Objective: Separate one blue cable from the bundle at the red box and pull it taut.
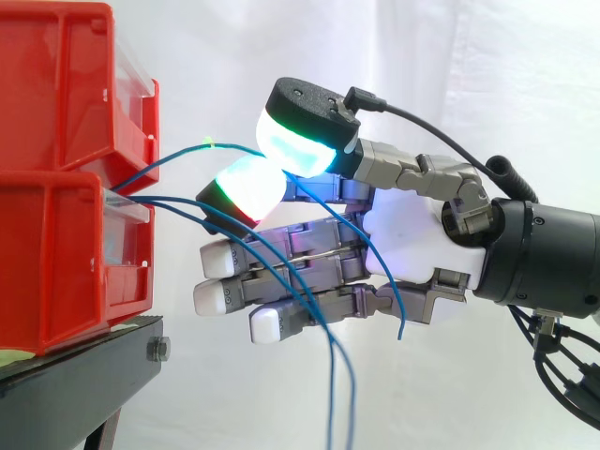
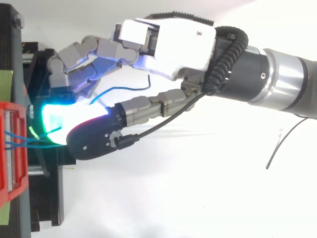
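Two red bins point(image 1: 56, 272) are stacked on a black stand point(image 1: 84, 366) at the left. Several thin blue cables come out between them. One blue cable point(image 1: 178, 155) rises away from the others into my hand point(image 1: 412, 244). There it is pinched between the green-glowing thumb pad point(image 1: 295, 145) and a red-white finger pad point(image 1: 248, 183). Its loose tail point(image 2: 124, 89) runs on past the palm and hangs down. The other blue cables point(image 1: 332, 403) droop across the lower, straighter fingers toward the floor. From above, the hand point(image 2: 173, 39) reaches left toward the red box point(image 2: 12, 148).
The white curtain hangs behind everything. The black stand point(image 2: 44, 198) juts out under the bins, just below and left of my fingers. The arm enters from the right, with open room below and to the right of the hand.
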